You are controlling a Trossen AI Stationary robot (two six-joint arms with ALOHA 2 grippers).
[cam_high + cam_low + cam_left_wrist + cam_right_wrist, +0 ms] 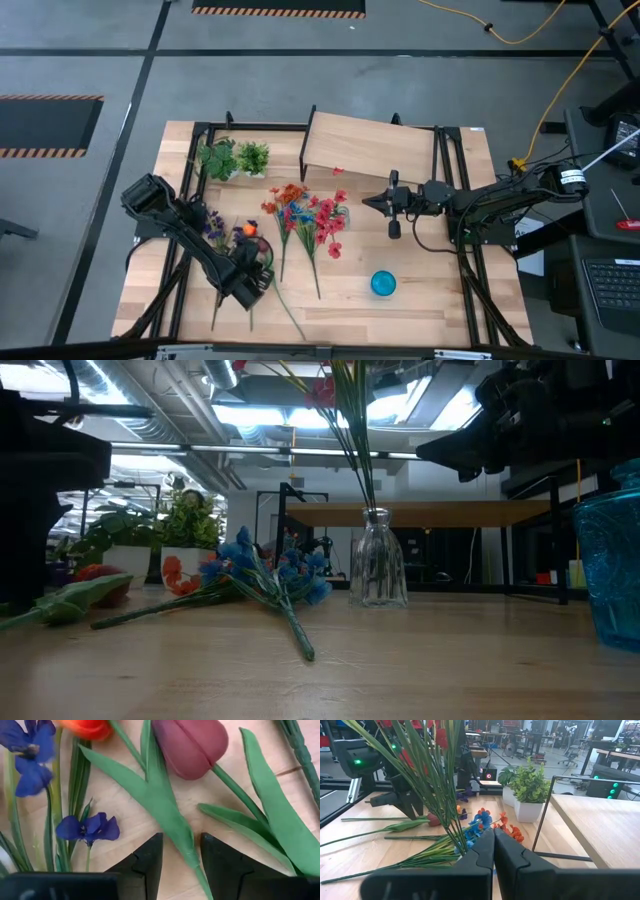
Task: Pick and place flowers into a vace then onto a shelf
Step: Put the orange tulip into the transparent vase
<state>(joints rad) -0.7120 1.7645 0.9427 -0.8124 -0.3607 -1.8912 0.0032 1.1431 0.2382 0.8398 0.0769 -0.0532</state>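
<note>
While left gripper [181, 865] fingers stand apart, 1 tulip [192, 745] stem lies between them on tabletop [125, 795]: centre, close gently, lift straight. Right gripper [493, 852] fingers together, idle.

left gripper [255, 278] low, fingers apart; right gripper [368, 202] raised, fingers closed.

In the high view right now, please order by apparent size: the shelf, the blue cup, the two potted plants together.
1. shelf
2. two potted plants
3. blue cup
</note>
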